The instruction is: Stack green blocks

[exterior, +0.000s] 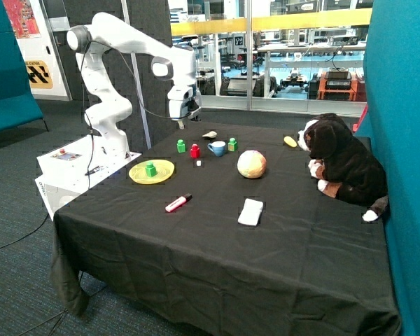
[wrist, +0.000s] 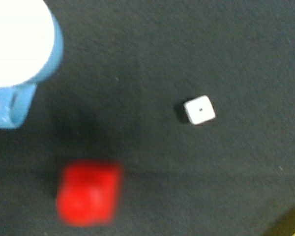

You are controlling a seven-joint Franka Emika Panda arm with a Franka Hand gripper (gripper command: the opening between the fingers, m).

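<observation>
While the gripper point(exterior: 181, 123) hangs high above the table, you cannot tell how it is set. The three green blocks sit apart: one point(exterior: 150, 169) on the yellow plate point(exterior: 164, 175), one point(exterior: 181, 145) at nine o'clock of the red block point(exterior: 195, 150), one point(exterior: 232, 144) beyond the blue cup point(exterior: 217, 148). Descending here, you risk seizing the red block, since the wrist camera shows it, not green.

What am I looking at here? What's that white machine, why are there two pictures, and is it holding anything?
The white machine is a robot arm bolted beside a table. One picture comes from a camera standing apart; the other looks down from the arm's wrist. Its claw hangs above the cloth, apparently holding nothing. Three green blocks are unstacked: one on the yellow plate, one near the red block, one beside the blue cup. The wrist camera sees the blue cup, red block and a white die.
</observation>
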